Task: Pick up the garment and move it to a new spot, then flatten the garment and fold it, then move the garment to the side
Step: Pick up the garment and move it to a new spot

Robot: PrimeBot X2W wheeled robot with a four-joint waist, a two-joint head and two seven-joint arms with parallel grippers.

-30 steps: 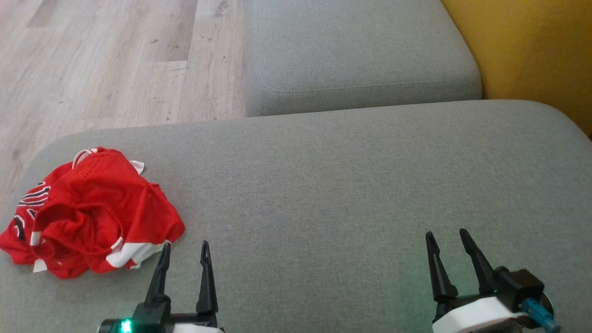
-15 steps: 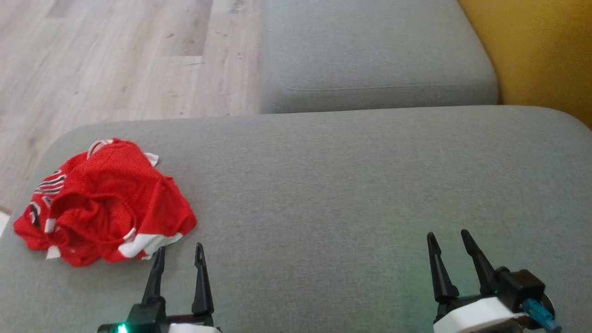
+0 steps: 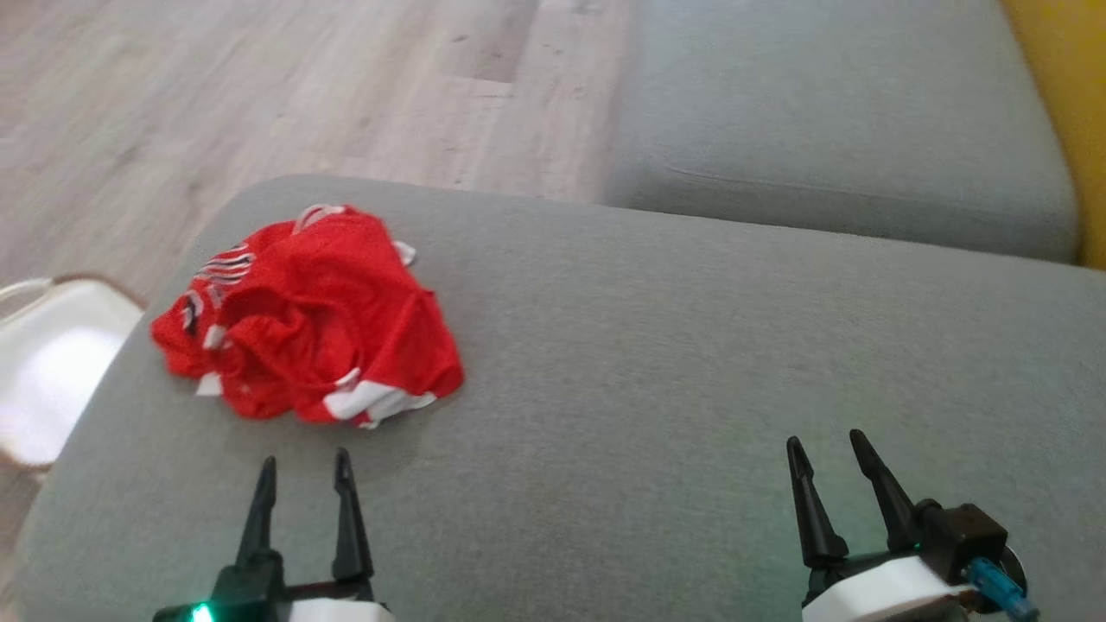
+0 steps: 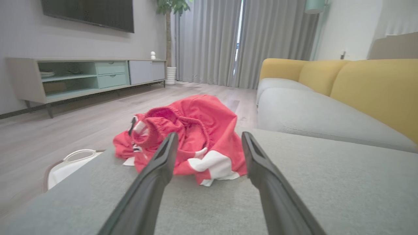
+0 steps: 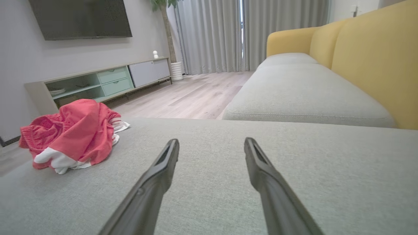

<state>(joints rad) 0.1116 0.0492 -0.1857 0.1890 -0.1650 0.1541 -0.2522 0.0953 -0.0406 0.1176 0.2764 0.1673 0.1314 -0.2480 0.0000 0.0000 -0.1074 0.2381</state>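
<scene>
The garment [image 3: 311, 315] is a crumpled red mesh piece with white trim and black-striped patches, heaped near the left end of the grey cushion [image 3: 691, 363]. In the left wrist view the garment [image 4: 192, 130] lies straight ahead, just beyond the fingertips. My left gripper [image 3: 306, 465] hovers open a short way in front of it, empty; the same gripper [image 4: 209, 138] frames the heap between its fingers. At the lower right my right gripper [image 3: 827, 441] stands open and empty over bare cushion, and its wrist view shows the garment [image 5: 72, 133] far off to the left of the gripper [image 5: 212, 143].
A white basket [image 3: 52, 371] with a thin handle sits on the wooden floor [image 3: 259, 95] beside the cushion's left end. A second grey seat [image 3: 829, 112] lies beyond, with a yellow backrest [image 3: 1080, 104] at the right. A TV stand [image 4: 85, 76] lines the far wall.
The head camera has swung left, shifting the whole picture right and bringing the white basket into view. The garment lies as before. Both grippers stay open.
</scene>
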